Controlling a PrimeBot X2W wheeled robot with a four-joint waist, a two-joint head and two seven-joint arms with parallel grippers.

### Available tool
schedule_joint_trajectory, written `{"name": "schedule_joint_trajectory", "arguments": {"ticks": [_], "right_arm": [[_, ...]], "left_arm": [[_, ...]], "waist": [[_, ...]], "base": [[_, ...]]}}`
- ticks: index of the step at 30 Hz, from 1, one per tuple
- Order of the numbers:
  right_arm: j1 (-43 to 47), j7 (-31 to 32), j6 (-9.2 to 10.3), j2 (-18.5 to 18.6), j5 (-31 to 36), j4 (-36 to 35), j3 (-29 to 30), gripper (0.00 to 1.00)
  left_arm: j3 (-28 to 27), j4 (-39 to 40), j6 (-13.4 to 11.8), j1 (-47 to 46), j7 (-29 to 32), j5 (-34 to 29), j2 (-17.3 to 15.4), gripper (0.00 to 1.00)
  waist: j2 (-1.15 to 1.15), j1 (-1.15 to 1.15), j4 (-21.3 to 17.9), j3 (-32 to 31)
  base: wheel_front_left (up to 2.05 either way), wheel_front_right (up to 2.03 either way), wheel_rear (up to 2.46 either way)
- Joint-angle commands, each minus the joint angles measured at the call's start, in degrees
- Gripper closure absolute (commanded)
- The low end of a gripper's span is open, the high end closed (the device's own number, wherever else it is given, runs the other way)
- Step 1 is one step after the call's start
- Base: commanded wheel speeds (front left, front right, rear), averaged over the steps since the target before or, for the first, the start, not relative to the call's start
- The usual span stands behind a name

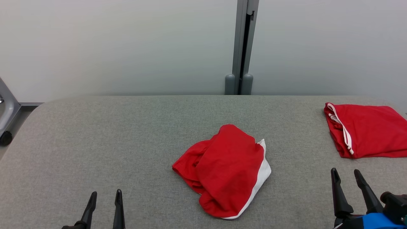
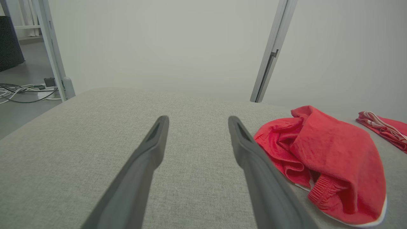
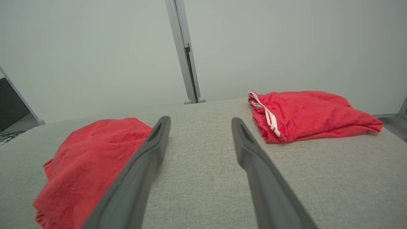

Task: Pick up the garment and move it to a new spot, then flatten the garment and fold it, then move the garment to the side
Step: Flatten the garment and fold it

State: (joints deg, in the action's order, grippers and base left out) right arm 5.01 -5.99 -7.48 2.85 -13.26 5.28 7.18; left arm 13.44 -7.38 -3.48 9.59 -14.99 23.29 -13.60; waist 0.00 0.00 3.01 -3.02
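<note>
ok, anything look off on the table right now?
Only the crumpled red garment at centre: bunched in a heap, white trim showing, not flattened. The folded red garment at far right looks tidy. The left gripper and right gripper are open, clear of both.

The right pincer (image 3: 200, 120) hides part of the crumpled garment (image 3: 92, 159).

A grey cloth-covered table (image 1: 95, 133) with rounded corners spreads across the foreground. Behind it, at twelve o'clock, stands a pale, evenly lit wall (image 1: 127, 47), split by a grey upright post (image 1: 243, 38) with two rounded feet (image 1: 238, 84). At nine o'clock a grey metal frame (image 1: 8, 108) rests on a black wheel (image 1: 5, 138). In the left wrist view, at ten o'clock, cables (image 2: 19, 90) lie on grey floor (image 2: 19, 117).
</note>
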Motion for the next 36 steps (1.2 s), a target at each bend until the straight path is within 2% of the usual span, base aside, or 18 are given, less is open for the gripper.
{"name": "schedule_joint_trajectory", "arguments": {"ticks": [1, 13, 26, 29, 36], "right_arm": [[0.5, 0.2, -0.03, 0.1, -0.2, -0.1, 0.0, 0.0], [0.1, 0.3, -0.03, 0.1, -0.5, -0.2, -0.2, 0.0], [-0.6, 0.3, -0.02, 0.1, -0.4, -0.3, -1.2, 0.0], [-1.1, 0.4, -0.03, 0.1, -0.6, -0.4, -2.1, 0.0], [-2.4, 0.5, -0.03, 0.1, -0.8, -0.3, -4.3, 0.0]], "left_arm": [[-0.5, -0.3, 0.4, -0.5, -0.2, -0.5, 0.3, 0.0], [-2.1, 0.3, 0.8, -1.8, -0.2, -2.7, 1.1, 0.0], [0.0, 1.1, 0.8, -2.7, 1.7, -3.6, 1.3, 0.0], [2.3, 0.8, 2.3, -4.2, 4.1, -4.0, 1.1, 0.0], [7.6, -7.2, 8.3, -9.0, 12.0, -0.6, 2.0, 0.0]], "waist": [[0.0, 0.0, 0.1, 0.0], [0.0, 0.0, -0.1, 0.3], [0.0, 0.0, -1.2, 1.3], [0.0, 0.0, -2.3, 1.9], [0.0, 0.0, -6.3, 4.3]], "base": [[0.0, 0.0, 0.0], [0.0, 0.0, 0.0], [0.0, 0.0, 0.0], [0.0, 0.0, 0.0], [0.0, 0.0, 0.0]]}}
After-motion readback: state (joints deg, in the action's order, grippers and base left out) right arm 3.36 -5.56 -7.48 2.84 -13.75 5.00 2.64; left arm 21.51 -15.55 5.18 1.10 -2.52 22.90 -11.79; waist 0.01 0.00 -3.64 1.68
